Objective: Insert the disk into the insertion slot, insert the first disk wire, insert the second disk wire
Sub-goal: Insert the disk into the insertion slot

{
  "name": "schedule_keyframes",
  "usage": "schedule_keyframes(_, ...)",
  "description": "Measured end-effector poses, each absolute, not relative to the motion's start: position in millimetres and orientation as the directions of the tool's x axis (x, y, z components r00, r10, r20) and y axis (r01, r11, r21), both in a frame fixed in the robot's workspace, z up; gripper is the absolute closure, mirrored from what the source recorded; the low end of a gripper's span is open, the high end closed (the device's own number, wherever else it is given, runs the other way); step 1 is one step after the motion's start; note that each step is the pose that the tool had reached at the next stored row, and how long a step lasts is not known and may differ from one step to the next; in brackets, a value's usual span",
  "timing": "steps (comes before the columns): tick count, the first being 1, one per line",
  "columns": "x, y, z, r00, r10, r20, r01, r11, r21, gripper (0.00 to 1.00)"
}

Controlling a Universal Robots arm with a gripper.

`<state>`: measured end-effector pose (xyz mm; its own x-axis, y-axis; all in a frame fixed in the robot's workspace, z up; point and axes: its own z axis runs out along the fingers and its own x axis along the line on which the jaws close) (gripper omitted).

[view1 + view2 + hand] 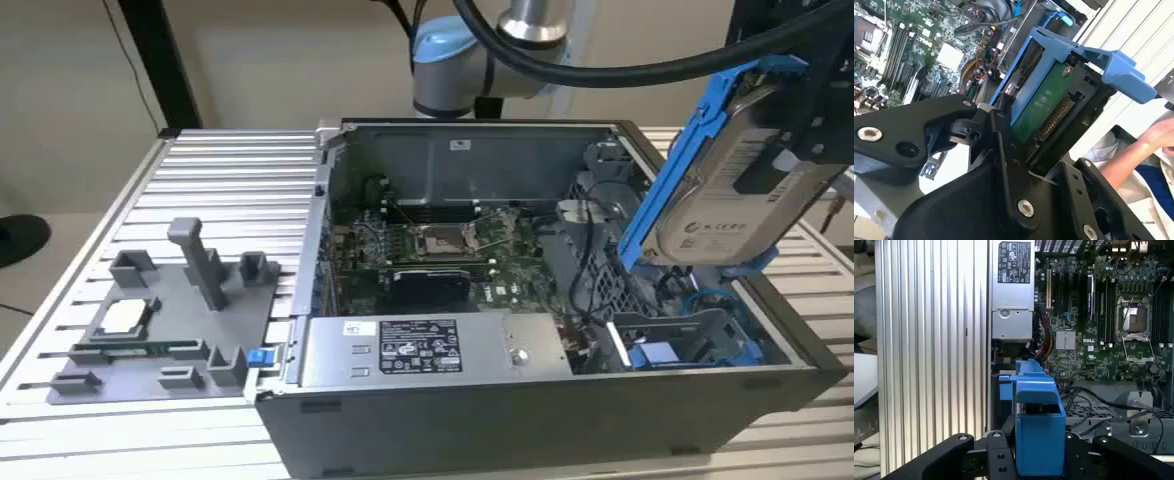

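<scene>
My gripper (787, 150) is shut on the disk (727, 190), a silver-grey drive with a white label in a bright blue frame. It hangs tilted, nearly on edge, above the open computer case at the exterior view's right. The insertion slot (681, 340), a grey metal bay with blue guides, lies below the disk in the case's near right corner. Loose black and blue cables (687, 290) lie beside the bay. In the second wrist view the disk's green circuit board (1046, 110) and blue frame (1089, 55) sit between black fingers (1004, 150). The first wrist view has the blue frame (1036, 420) end-on.
A grey power-supply box (427, 350) lines the case's front edge, with the motherboard and its CPU socket (447, 238) behind it. A grey fixture plate (160, 310) with small parts sits on the ribbed table at the exterior view's left. A person's forearm (1149, 145) is nearby.
</scene>
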<state>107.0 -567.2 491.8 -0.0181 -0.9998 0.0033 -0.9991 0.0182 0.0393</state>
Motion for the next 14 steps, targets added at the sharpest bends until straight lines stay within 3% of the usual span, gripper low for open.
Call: schedule_keyframes(14, 107.0, -567.2, 487.8, -0.018, -1.000, 0.004, -0.999, 0.018, 0.039, 1.00)
